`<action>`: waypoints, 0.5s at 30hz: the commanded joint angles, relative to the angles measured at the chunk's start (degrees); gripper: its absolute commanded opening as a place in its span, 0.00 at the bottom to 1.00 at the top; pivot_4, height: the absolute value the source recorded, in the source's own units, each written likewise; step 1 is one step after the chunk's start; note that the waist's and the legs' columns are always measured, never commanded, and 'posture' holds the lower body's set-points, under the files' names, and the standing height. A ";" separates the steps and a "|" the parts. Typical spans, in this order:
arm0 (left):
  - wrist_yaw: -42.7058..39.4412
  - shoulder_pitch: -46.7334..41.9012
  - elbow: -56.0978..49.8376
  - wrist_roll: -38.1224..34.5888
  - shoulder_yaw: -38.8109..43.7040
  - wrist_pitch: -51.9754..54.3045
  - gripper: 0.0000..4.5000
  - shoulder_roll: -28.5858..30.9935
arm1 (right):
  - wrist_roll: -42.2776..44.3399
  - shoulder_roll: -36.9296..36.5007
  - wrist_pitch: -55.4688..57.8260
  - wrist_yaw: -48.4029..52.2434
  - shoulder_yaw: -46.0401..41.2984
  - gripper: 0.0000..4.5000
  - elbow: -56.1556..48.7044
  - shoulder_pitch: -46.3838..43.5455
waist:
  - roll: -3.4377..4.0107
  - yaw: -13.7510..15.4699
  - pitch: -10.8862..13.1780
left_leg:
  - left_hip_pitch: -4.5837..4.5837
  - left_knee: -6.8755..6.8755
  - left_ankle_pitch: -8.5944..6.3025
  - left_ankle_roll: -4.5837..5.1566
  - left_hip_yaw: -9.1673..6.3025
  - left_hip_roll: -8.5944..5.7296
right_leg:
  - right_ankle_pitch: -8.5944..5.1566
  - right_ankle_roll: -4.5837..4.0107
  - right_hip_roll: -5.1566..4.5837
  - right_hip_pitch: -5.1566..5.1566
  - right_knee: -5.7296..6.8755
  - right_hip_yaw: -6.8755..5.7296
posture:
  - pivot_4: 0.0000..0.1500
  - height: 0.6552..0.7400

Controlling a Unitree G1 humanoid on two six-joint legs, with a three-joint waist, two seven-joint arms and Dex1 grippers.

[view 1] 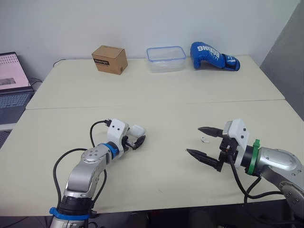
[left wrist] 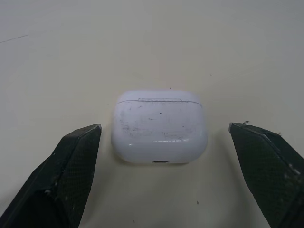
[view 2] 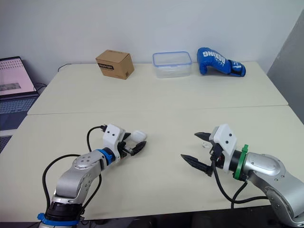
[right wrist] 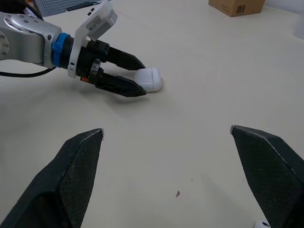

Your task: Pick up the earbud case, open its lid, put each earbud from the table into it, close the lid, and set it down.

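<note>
- Left gripper (left wrist: 164,127) sits low over the near half of the table, its two black fingers spread wide and gripping nothing.
- The white earbud case (view 1: 137,129) lies flat on the table between those fingers, near their tips, its lid shut. In the left wrist view a gap of bare tabletop shows on each side of it.
- Right gripper (view 1: 193,140) hovers near the front right of the table, its jaws also spread apart and empty, pointing across toward the left gripper.
- One small white earbud (view 1: 204,139) lies on the tabletop within the spread of the right fingers, just beside one of them and well apart from the case.
- The surface is a cream table (view 1: 156,109) with a seam running across it from left to right; a plain white wall stands behind.
- Along the far edge, left to right: one brown cardboard box (view 1: 109,59), one clear plastic container (view 1: 166,59) with a blue rim, and one blue boxing glove (view 1: 213,56).
- One open laptop (view 1: 13,88) stands off the table's left side.
- In all: one case, one earbud in sight, two grippers.
</note>
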 commanded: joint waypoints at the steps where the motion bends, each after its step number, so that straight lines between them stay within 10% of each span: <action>1: 0.00 -0.23 -2.25 0.81 -0.74 -0.09 1.00 1.02 | -0.22 -0.10 -1.84 0.54 0.00 1.00 -1.12 -0.16 | 0.00 0.00 0.00 | 0.00 0.00 0.00 0.00 0.00 0.00 | 0.00 0.00 0.00 0.00 0.00 0.00 | 1.00 0.89; 15: -0.94 -1.21 1.10 1.55 -1.57 0.67 1.00 1.73 | -0.04 -0.19 -1.88 0.09 0.08 1.00 -1.52 0.21 | 0.00 0.00 0.00 | 0.00 0.00 0.00 0.00 -0.01 0.00 | 0.00 0.00 0.00 0.00 0.00 0.00 | 1.00 0.89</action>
